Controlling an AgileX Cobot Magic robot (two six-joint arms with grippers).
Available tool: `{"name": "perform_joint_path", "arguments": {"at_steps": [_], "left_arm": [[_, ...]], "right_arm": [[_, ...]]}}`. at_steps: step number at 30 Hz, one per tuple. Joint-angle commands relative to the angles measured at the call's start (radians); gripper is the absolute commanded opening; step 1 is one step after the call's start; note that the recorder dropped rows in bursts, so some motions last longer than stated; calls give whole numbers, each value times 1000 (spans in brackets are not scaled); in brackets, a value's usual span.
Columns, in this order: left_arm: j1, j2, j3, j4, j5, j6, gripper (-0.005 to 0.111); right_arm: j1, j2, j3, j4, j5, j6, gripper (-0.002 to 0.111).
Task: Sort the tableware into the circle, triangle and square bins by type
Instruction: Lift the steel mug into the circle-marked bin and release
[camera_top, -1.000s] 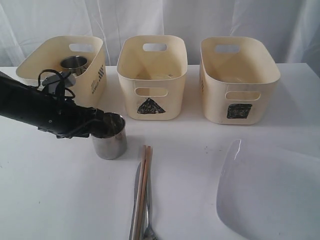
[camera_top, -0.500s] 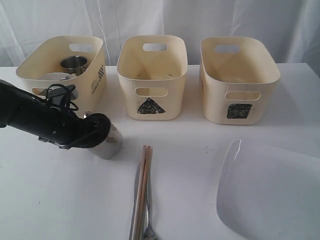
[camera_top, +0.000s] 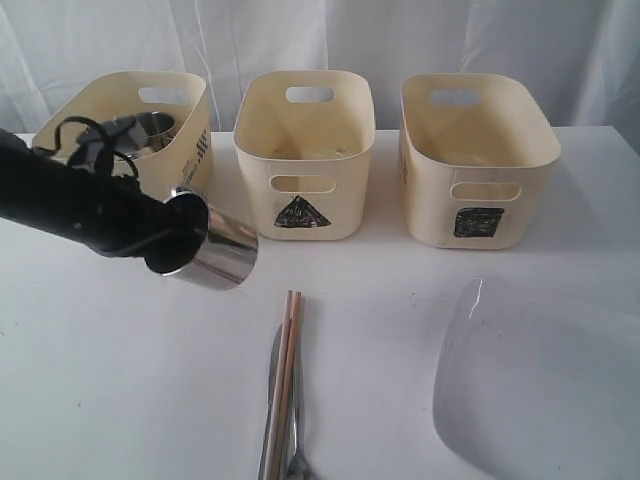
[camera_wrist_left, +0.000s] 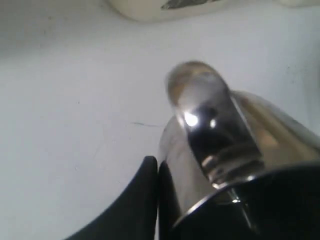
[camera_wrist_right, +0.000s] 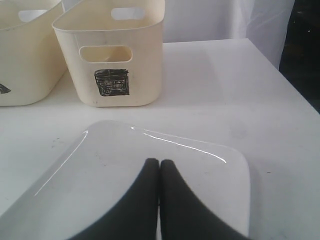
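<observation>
My left gripper (camera_top: 185, 238) is shut on the rim of a shiny steel mug (camera_top: 222, 258), one finger inside and one outside. It holds the mug tilted above the table, in front of the left bin (camera_top: 195, 110). In the left wrist view the mug (camera_wrist_left: 225, 140) fills the frame beside my gripper (camera_wrist_left: 158, 165). A second steel mug (camera_top: 150, 125) stands in that left bin, whose mark is hidden behind my arm. The triangle bin (camera_top: 305, 150) is in the middle and the square bin (camera_top: 478, 150) on the right. My right gripper (camera_wrist_right: 159, 162) is shut and empty over the white plate (camera_wrist_right: 125, 165).
Wooden chopsticks (camera_top: 288, 360) and metal cutlery (camera_top: 272, 400) lie together on the table at the front centre. The large white plate (camera_top: 540, 390) fills the front right corner. White curtain hangs behind the bins.
My left gripper closed on the mug's rim, then lifted it off the table and tipped it. The arm has risen toward the left bin. The right gripper has not moved.
</observation>
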Motion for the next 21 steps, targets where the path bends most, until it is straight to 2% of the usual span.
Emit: {"name": "perform_joint_path", "arguments": {"at_steps": [1, 3, 6, 7, 12, 14, 15, 17, 19, 21], "left_arm": [[3, -180, 7, 130, 3, -101, 0], [3, -278, 7, 162, -81, -107, 0], [3, -337, -6, 171, -391, -105, 0], [15, -318, -27, 171, -430, -105, 0], [155, -13, -401, 215, -214, -100, 0], [217, 115, -586, 237, -24, -196, 0], [242, 183, -697, 302, 98, -290, 0], [254, 286, -891, 507, 281, -461, 0], [254, 340, -979, 573, 353, -498, 0], [254, 375, -1019, 575, 379, -498, 0]], "right_arm": [[-2, -6, 1, -3, -4, 7, 0], [-2, -6, 1, -3, -4, 7, 0], [-2, -6, 1, -3, -4, 7, 0], [-2, -6, 1, -3, -4, 7, 0], [-2, -6, 1, -3, -4, 7, 0], [-2, -6, 1, -3, -4, 7, 0], [-2, -6, 1, -3, -4, 7, 0], [-2, -6, 1, -3, -4, 7, 0], [-2, -6, 1, -3, -4, 7, 0], [-2, -6, 1, -3, -4, 7, 0]]}}
